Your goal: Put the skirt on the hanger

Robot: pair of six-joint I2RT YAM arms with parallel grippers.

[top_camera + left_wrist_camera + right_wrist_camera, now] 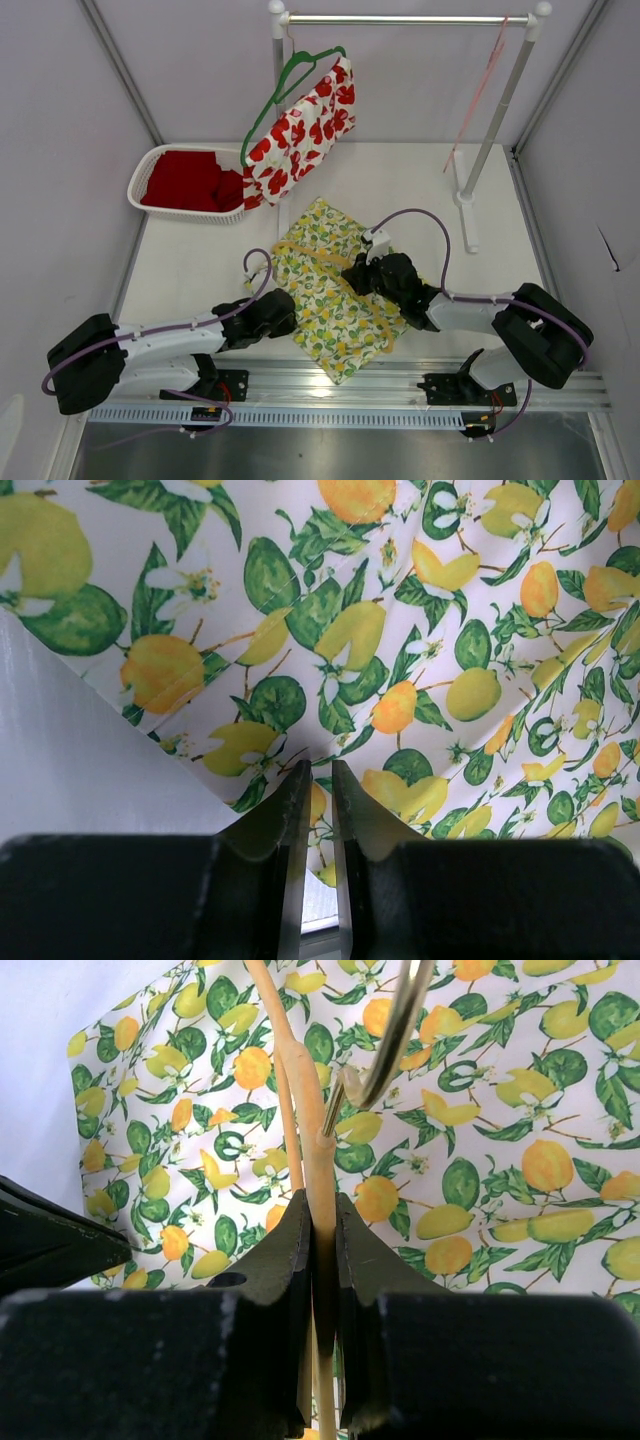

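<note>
The lemon-print skirt (335,310) lies flat on the table between my two arms. A tan hanger (322,258) rests on top of it. My right gripper (352,275) is shut on the hanger's rod (318,1160), and the metal hook (395,1030) curves away just beyond the fingertips. My left gripper (290,310) is at the skirt's left edge. In the left wrist view its jaws (320,770) stand almost together, with the hem of the skirt (400,630) running into the narrow slot between them.
A white basket (150,170) holding red cloth stands at the back left. A red-flowered garment (300,130) hangs on a green hanger from the rail (400,18). A pink hanger (480,90) hangs near the right post (500,110). Walls close in both sides.
</note>
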